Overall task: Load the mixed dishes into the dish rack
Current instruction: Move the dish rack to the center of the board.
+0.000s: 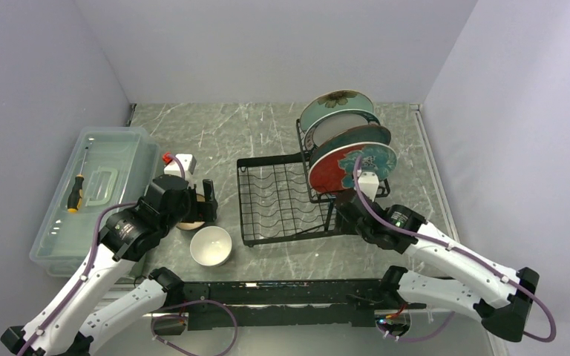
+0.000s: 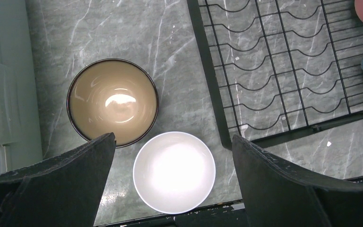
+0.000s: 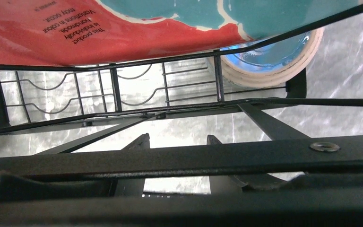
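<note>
The left gripper (image 2: 172, 142) is spread as wide as it goes and holds nothing. Its matte black fingers (image 2: 75, 175) hang over two round bowls on the table. The white bowl (image 2: 174, 172) is glossy and lies between the fingers. The brown bowl (image 2: 112, 101), tan inside with a dark rim, touches it on the far side. Just right of them is the rack (image 2: 264, 71), thin black wire with scalloped dividers.

The right gripper (image 3: 176, 142) is about half open, low at the rack's near right corner. Bare table shows between its tips, and a flat black rack bar crosses in front of them.

Only the right wrist view shows the red plate (image 3: 52, 38) from below, with print on its glaze. Beside it is a blue piece (image 3: 269, 61) with a raw cream foot ring.

Only the top view shows the plates (image 1: 345, 137) standing on edge at the rack's right end. It also shows a clear box (image 1: 111, 170) with a screwdriver (image 1: 76, 194) at far left. The table (image 1: 223, 126) is grey veined stone.
</note>
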Controlling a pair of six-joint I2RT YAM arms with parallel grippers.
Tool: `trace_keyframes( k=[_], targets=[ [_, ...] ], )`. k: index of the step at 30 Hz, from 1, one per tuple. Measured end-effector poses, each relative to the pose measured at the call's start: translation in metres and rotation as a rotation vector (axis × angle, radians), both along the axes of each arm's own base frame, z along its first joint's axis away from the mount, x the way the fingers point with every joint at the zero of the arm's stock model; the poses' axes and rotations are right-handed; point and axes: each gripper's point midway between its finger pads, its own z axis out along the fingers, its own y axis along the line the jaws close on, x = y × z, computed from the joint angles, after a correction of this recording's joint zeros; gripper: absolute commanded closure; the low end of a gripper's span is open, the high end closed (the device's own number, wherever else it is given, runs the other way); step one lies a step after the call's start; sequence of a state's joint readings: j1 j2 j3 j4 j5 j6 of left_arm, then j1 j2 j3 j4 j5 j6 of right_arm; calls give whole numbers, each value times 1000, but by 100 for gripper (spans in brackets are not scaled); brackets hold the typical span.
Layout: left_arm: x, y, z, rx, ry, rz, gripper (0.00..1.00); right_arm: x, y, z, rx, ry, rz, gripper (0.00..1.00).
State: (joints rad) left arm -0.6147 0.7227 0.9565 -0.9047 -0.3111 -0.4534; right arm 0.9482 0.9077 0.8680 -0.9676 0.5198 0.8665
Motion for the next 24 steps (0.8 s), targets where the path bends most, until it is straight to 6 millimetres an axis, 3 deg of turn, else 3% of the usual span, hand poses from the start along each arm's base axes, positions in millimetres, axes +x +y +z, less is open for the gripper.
trace_keyframes(
  k=[8,14,19,24],
  targets=[
    [1,0,-2,5,6,0,1,42,-5,-1,11,-18,8,49],
    [1,-1,-2,7,9,0,1,74,-27,-5,1,-19,-30,47],
    [2,-1,-4,11,15,0,1,82,-28,-5,3,-26,-19,45],
    [2,-1,-4,12,16,0,1,67,-26,2,40,-16,19,45]
  ],
)
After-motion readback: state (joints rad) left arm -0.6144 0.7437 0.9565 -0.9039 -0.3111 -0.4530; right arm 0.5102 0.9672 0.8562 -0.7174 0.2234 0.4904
